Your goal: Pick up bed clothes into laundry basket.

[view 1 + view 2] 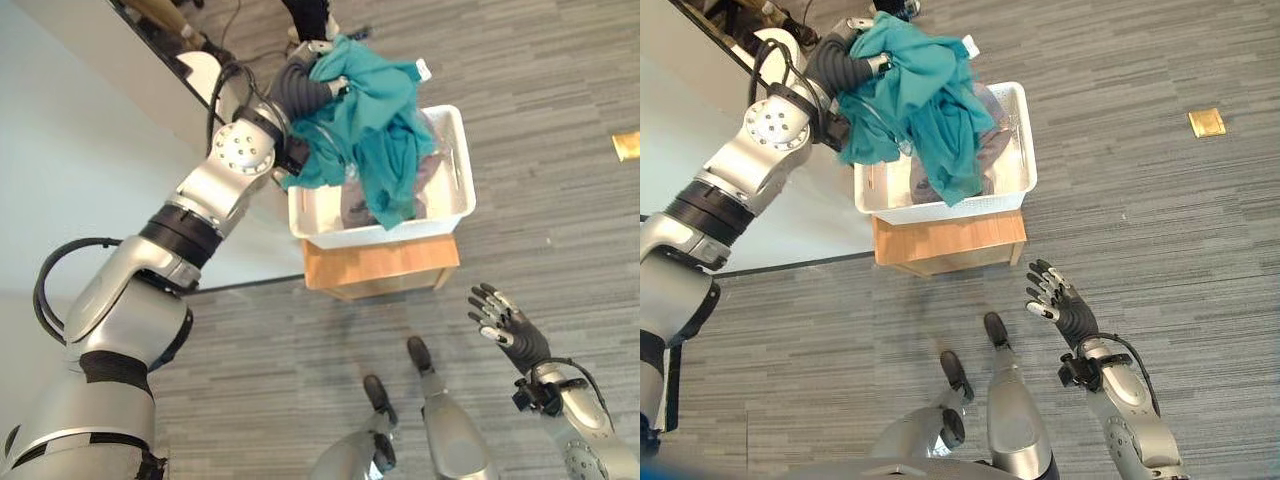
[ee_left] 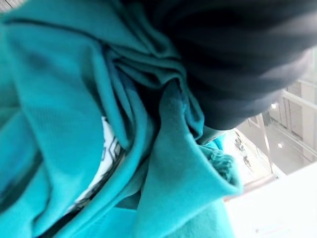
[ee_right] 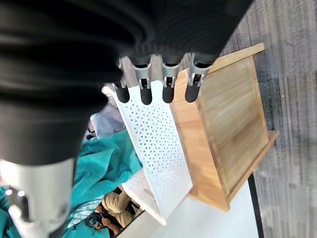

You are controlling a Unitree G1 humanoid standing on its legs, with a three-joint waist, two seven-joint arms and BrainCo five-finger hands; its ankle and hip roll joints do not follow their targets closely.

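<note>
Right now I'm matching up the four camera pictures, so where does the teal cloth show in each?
Left eye view: teal cloth top centre, draped over the white basket.
Right eye view: top centre-left, over the same basket.
Left wrist view: spread across most of the picture.
Right wrist view: lower left, beside the basket's holed wall.
Shared landmark: the wooden stand under the basket.

Grey carpeted floor [image 1: 1160, 230] with a wooden stand [image 1: 950, 243], white laundry basket [image 1: 1020, 140] atop, perhaps a small gold tile [image 1: 1207, 122].
</note>
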